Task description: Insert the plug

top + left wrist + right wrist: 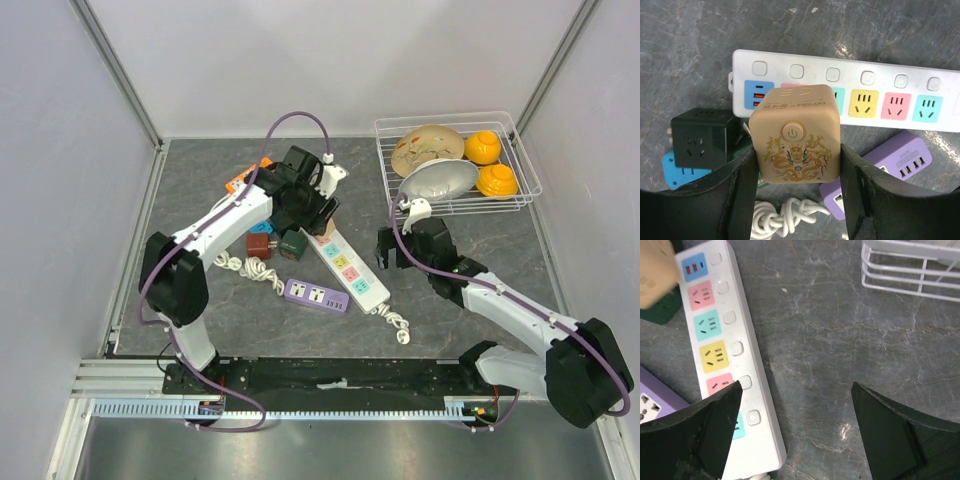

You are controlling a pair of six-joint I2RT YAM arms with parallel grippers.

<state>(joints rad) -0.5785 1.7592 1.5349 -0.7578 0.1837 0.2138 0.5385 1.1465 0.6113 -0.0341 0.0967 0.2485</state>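
Within left pincer (797, 167), tan cube plug (795, 132)

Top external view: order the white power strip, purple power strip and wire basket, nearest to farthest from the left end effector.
1. White power strip, beside the left end effector holding a tan cube.
2. Purple power strip, lower down.
3. Wire basket, far right corner.

Grey table (200, 190), white power strip (345, 265), purple strip (317, 296), wire basket (440, 118)
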